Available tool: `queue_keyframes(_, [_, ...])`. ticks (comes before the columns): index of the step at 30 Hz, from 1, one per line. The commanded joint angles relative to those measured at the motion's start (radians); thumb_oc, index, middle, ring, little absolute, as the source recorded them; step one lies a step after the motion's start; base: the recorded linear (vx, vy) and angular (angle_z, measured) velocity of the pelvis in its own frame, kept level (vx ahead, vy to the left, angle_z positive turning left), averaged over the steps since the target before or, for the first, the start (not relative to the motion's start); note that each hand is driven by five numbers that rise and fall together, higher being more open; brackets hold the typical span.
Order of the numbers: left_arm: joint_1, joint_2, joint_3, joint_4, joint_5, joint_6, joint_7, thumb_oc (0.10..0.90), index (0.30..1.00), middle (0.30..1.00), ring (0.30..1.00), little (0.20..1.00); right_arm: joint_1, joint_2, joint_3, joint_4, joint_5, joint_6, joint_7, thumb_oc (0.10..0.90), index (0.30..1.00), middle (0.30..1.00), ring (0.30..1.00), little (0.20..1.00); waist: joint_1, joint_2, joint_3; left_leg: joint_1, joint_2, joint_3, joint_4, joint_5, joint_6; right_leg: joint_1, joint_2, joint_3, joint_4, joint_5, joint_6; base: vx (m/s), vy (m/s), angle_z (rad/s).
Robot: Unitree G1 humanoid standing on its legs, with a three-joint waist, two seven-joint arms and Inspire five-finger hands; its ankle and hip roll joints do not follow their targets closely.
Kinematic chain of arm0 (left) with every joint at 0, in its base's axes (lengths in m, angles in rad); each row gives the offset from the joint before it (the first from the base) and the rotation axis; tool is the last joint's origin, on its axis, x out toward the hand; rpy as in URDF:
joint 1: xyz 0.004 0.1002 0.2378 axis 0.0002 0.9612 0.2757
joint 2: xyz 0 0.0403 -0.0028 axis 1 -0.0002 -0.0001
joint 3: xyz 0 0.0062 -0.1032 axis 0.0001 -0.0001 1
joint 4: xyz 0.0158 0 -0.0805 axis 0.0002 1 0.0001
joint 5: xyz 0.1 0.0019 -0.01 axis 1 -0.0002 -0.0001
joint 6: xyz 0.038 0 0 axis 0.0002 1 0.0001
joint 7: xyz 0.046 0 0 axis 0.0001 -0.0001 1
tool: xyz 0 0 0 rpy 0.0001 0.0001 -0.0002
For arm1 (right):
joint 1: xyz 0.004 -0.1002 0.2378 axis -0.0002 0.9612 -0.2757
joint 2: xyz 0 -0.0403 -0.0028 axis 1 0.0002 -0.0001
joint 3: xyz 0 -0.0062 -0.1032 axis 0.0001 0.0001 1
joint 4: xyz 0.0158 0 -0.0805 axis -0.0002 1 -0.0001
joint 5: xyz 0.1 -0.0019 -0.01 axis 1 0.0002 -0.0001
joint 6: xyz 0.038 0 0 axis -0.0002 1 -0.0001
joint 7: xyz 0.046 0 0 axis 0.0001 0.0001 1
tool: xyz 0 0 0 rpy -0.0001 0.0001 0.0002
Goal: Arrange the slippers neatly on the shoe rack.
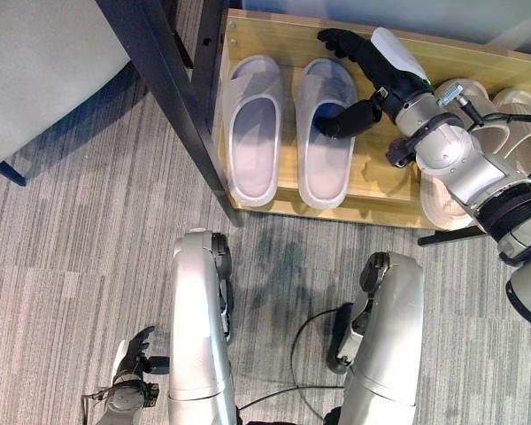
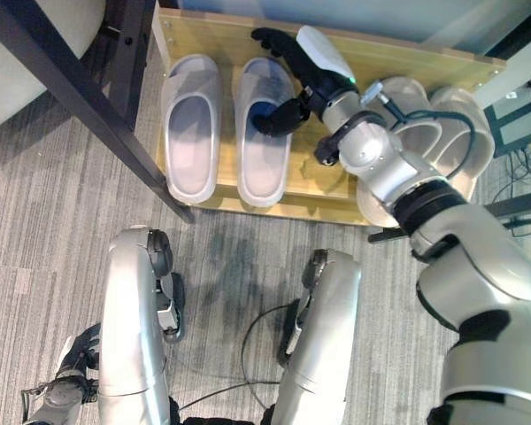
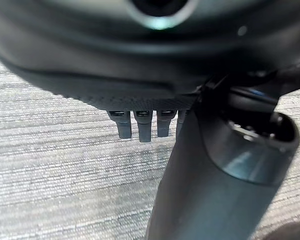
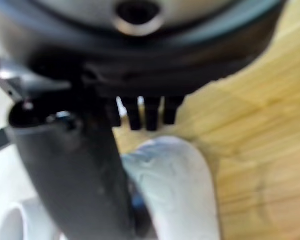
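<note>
- We see two pale lilac foam slippers (image 1: 288,128) lying parallel on the light wooden shoe rack (image 1: 398,186).
- Our right hand (image 1: 372,71) is spread open, with its thumb in the right-side slipper's opening.
- Our left hand (image 1: 133,359) hangs low, fingers loosely relaxed, holding nothing.
- Beige slippers (image 1: 460,150) sit beside.

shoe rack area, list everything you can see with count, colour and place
pale lilac slippers: two, side by side on the rack's left part
beige slippers: two, on the rack's right part, behind the right arm
shoe rack: one, light wood
dark bar: one, slanting across the rack's left end
carpet: grey
right hand: dark, thumb in the right lilac slipper's opening
left hand: dark, low over carpet
</note>
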Motion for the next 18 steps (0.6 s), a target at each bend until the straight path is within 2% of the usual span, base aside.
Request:
queue_keyframes(1, [0.046,0.026,-0.089,-0.011,-0.003,-0.016,-0.005,0.8,0.9,0.9,0.9,0.9,-0.24,0.0,-0.048,0.007,0.025,-0.033,-0.06,0.8,0.9,0.9,0.9,0.9,0.072,0.013,-0.023,0.116,-0.021,-0.135,-0.042,-0.164,0.043,-0.011,0.009,0.097,-0.056,0.059,-0.158,0.0,0.0,0.0])
queue_keyframes(11, [0.058,0.031,-0.088,0.006,0.006,-0.008,-0.015,0.8,0.9,0.9,0.9,0.9,-0.274,0.044,-0.045,0.043,-0.011,-0.021,-0.084,0.8,0.9,0.9,0.9,0.9,0.076,0.012,-0.023,0.116,-0.023,-0.129,-0.045,-0.162,0.041,-0.011,0.013,0.104,-0.056,0.065,-0.156,0.0,0.0,0.0])
queue_keyframes(18, [0.031,0.032,-0.085,-0.017,-0.024,-0.025,0.008,0.8,0.9,0.9,0.9,0.9,-0.279,0.065,-0.04,0.039,-0.042,-0.012,-0.106,0.8,0.9,0.9,0.9,0.9,0.077,0.007,-0.023,0.116,-0.025,-0.13,-0.045,-0.163,0.041,-0.011,0.01,0.103,-0.063,0.069,-0.154,0.0,0.005,0.0])
